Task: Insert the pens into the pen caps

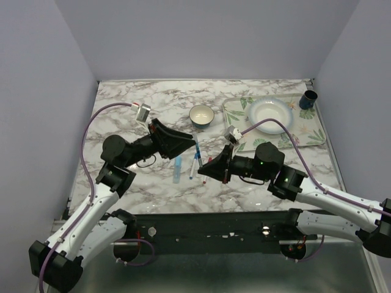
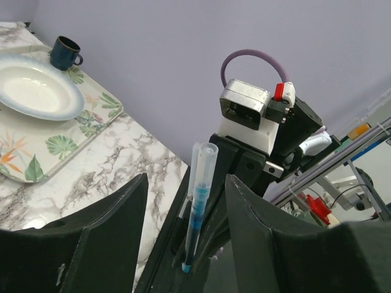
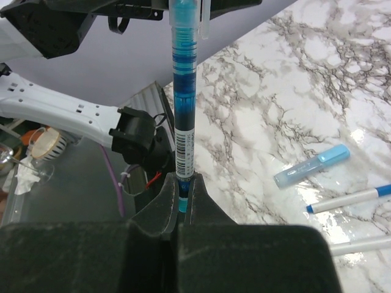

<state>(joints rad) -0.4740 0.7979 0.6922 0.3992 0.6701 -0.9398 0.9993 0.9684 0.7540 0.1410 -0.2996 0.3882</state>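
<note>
Your left claw (image 2: 186,204) is apart around the pen cap (image 2: 205,163); right claw (image 3: 181,204) clamps the pen (image 3: 184,137). Looks capped, so back off and lay it down.

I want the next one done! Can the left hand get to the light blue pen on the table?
Probably yes. The left hand is open and holding nothing, and the light blue pen lies on the marble table close beside it, with nothing covering it.
</note>
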